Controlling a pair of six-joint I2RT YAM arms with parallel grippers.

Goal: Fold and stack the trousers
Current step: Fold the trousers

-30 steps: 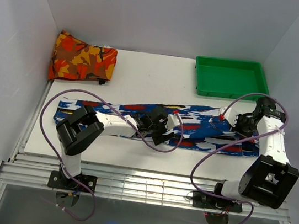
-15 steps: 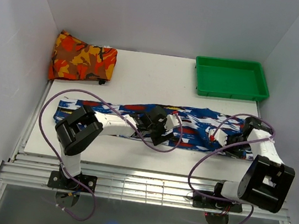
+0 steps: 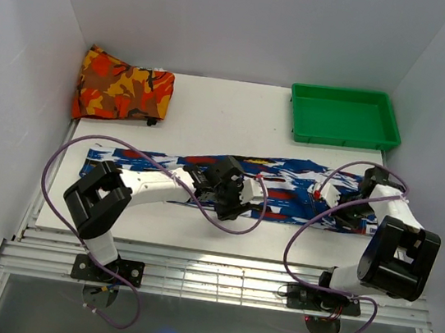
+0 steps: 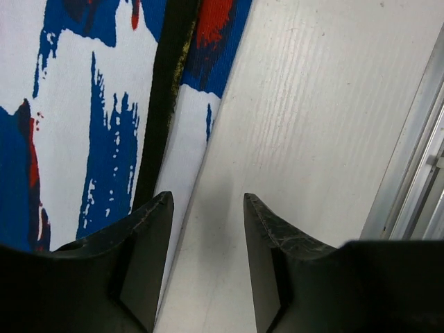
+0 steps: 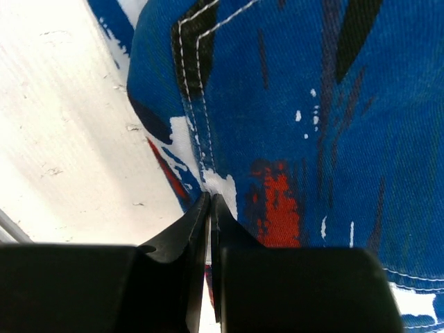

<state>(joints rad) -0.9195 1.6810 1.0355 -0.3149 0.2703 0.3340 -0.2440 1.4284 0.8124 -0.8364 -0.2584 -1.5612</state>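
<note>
The trousers, in a blue, white and black print with red patches, lie stretched left to right across the white table. My left gripper is open and empty at the middle of their near edge. In the left wrist view the left gripper hangs over bare table, its left finger over the edge of the trousers. My right gripper is at their right end. In the right wrist view the right gripper is shut on a seamed edge of the trousers.
A folded orange, red and yellow cloth lies at the back left corner. A green tray stands at the back right. A metal rail runs along the table's near edge. Purple cables loop over both arms.
My right gripper has moved left and nearer along the trousers' right end, shut on the fabric. My left arm's elbow has swung left; its gripper stays mid-trousers.
</note>
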